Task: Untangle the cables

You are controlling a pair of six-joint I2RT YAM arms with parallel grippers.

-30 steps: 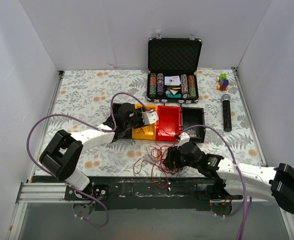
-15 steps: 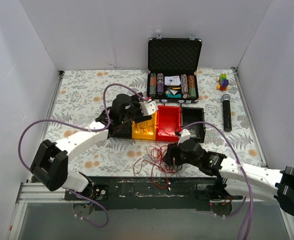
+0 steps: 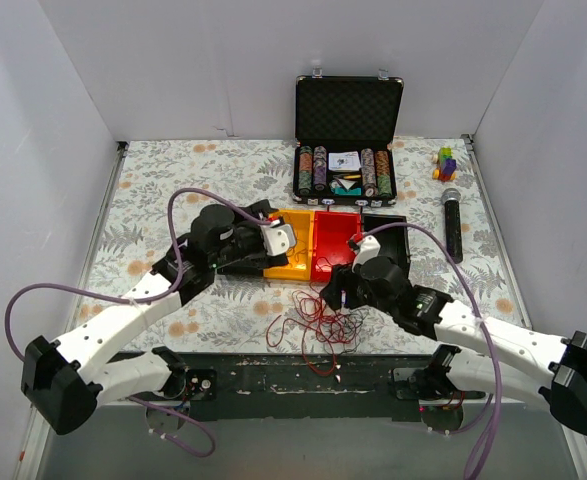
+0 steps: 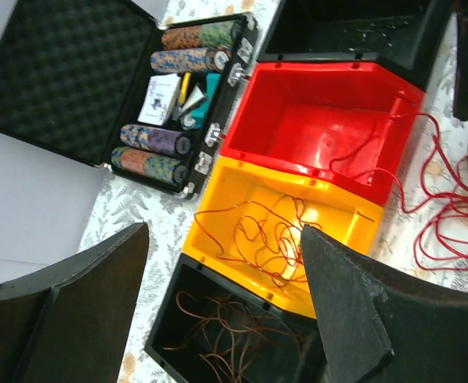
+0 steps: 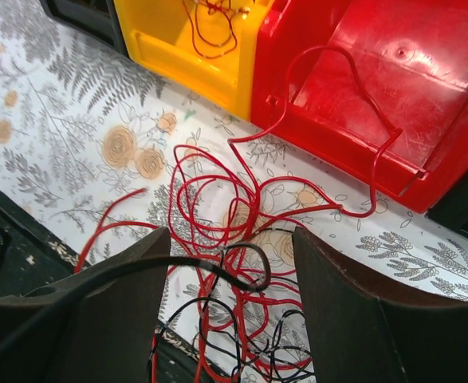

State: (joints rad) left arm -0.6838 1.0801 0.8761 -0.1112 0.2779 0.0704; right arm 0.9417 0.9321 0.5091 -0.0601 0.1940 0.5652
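Note:
The cables (image 3: pixel 313 322) lie as a loose nest of red and black strands on the floral cloth near the front edge. My right gripper (image 3: pixel 335 293) hovers just above them, open. In the right wrist view (image 5: pixel 230 239) the nest (image 5: pixel 218 199) lies below the fingers. A thick black strand (image 5: pixel 253 271) arcs across the gap from over the left finger. One red strand (image 5: pixel 353 80) runs into the red bin (image 3: pixel 335 245). My left gripper (image 3: pixel 265 250) is open and empty above the yellow bin (image 4: pixel 329 215), which holds red wire (image 4: pixel 265 235). A black bin (image 4: pixel 218 335) holds brown wire.
A second black bin (image 3: pixel 388 245) stands right of the red one. An open poker chip case (image 3: pixel 347 150) stands at the back, with a microphone (image 3: pixel 453 225) and toy blocks (image 3: pixel 444 162) at the right. White walls enclose the table.
My left arm has swung and raised its gripper over the bins. My right gripper has moved away from the front edge, toward the bins, above the nest.

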